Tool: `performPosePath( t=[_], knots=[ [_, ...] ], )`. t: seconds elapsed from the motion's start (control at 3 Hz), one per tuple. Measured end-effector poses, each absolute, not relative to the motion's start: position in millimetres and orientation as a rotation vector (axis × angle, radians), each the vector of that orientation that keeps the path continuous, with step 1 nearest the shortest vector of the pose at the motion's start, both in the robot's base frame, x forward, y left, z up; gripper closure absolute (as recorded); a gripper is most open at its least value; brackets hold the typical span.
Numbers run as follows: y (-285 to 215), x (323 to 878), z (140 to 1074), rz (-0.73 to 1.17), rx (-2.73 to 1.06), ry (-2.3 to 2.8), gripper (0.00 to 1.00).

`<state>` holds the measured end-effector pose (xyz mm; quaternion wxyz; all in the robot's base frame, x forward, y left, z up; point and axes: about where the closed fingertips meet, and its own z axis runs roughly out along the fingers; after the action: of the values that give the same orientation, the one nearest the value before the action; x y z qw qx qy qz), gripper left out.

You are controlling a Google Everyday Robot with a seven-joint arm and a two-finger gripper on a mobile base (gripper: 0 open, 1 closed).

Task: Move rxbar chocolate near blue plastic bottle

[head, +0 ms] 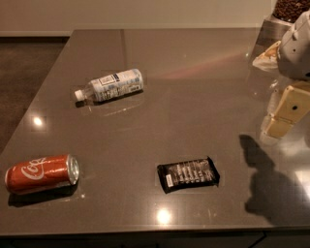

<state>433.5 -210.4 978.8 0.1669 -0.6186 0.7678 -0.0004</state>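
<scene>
The rxbar chocolate (pixel 188 174) is a flat black wrapper with white lettering, lying near the table's front edge, right of centre. The blue plastic bottle (pixel 110 85) lies on its side at the left centre, white cap pointing left. My gripper (pixel 280 121) hangs above the table at the right edge of the view, well to the right of and behind the bar, holding nothing that I can see. Its shadow falls on the table at the lower right.
A red Coca-Cola can (pixel 41 173) lies on its side at the front left. The grey table (pixel 193 72) ends at the near edge along the bottom. A container of dark items (pixel 289 9) sits at the back right.
</scene>
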Motion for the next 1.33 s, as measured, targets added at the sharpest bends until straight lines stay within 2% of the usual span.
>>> performPosePath(
  t=[0.67,1.33],
  knots=[
    [-185,397,941,0.120,-1.879,2.078,0.00],
    [-136,378,876,0.172,-2.015,2.014,0.00]
  ],
)
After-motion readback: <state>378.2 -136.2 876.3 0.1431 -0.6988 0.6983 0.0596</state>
